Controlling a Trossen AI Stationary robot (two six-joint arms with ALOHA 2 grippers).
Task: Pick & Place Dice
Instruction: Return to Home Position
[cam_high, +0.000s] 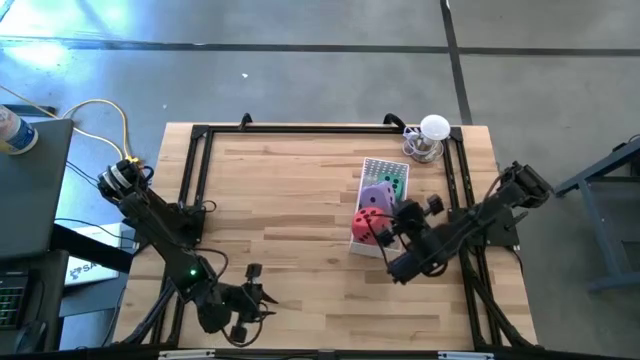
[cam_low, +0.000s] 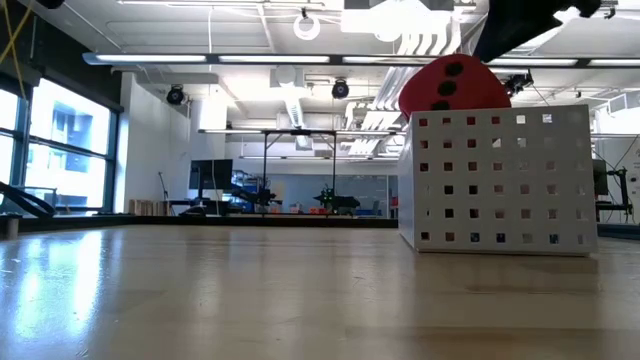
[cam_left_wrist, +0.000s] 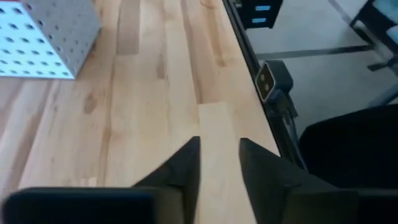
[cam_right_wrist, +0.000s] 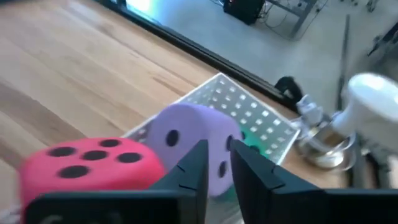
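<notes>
1. The white bin (cam_high: 385, 168) is set right of the middle of the table (cam_high: 290, 200), toward the far side. This puts it within easy reach of the right arm.
2. The dice are found heaped inside it. The red die (cam_high: 366, 226) lies at the near end and is seen in the low view rising above the rim. The purple die (cam_high: 377, 195) is lodged just behind it. The green die (cam_high: 396, 186) is only glimpsed at the far end, partly covered by the purple one. A pink die cannot be made out.
3. The right gripper (cam_high: 388, 236) is held just above the bin's near end, over the red die. Its fingers are parted by a narrow gap and nothing is held between them. The height is judged to be kept so that the heap is cleared.
4. The left gripper (cam_high: 252, 298) is held well above the near left of the table, well apart from the bin. Its fingers are a little apart and empty. It is still moving there, presumably so that the bin is left free for the other arm.
5. No die is seen on the bare wood, so the placing is judged finished and only the right arm's withdrawal is left. The red die sits above the rim, so it could be brushed off if the arm were drawn away too low.
</notes>
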